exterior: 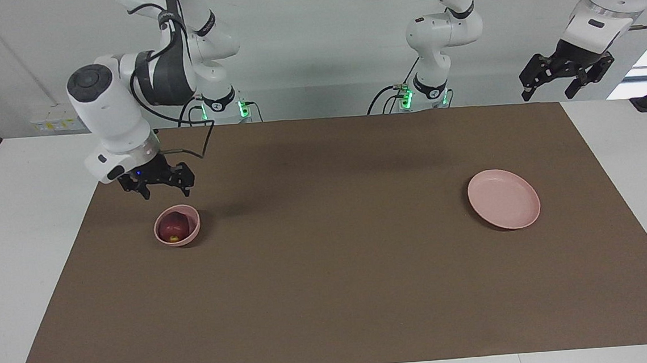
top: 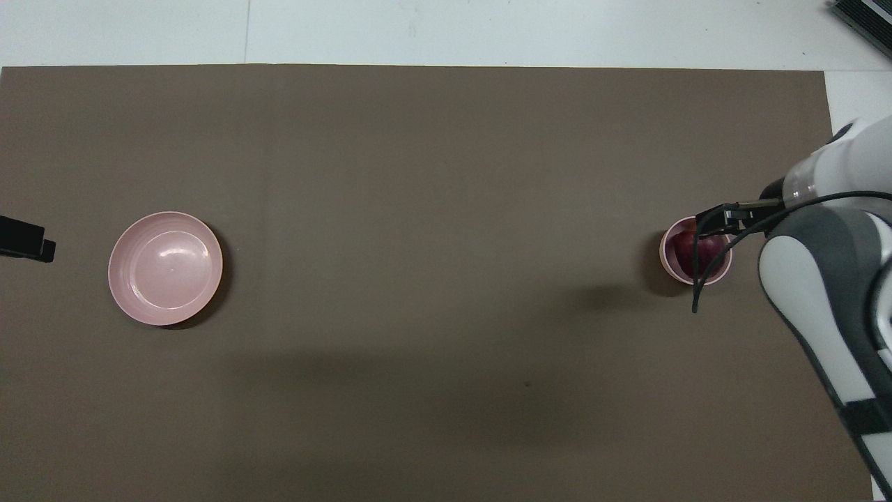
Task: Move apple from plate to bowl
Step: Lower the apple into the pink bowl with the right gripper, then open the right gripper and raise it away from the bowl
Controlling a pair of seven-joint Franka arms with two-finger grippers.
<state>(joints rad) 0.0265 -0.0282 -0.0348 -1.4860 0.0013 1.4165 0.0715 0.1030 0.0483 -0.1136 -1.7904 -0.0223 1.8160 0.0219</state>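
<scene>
The dark red apple (exterior: 172, 227) (top: 697, 249) lies inside the small pink bowl (exterior: 190, 232) (top: 669, 263) toward the right arm's end of the mat. My right gripper (exterior: 163, 189) hangs open and empty a short way above the bowl, touching neither bowl nor apple. In the overhead view one of its fingers (top: 721, 217) overlaps the bowl's rim. The flat pink plate (exterior: 504, 199) (top: 165, 268) sits bare toward the left arm's end. My left gripper (exterior: 547, 94) (top: 24, 239) waits open and empty, high over the table corner at its own end.
A brown mat (exterior: 341, 271) covers most of the white table (exterior: 22, 185). A black cable (top: 697, 289) loops down from the right wrist over the bowl in the overhead view. Nothing else stands on the mat.
</scene>
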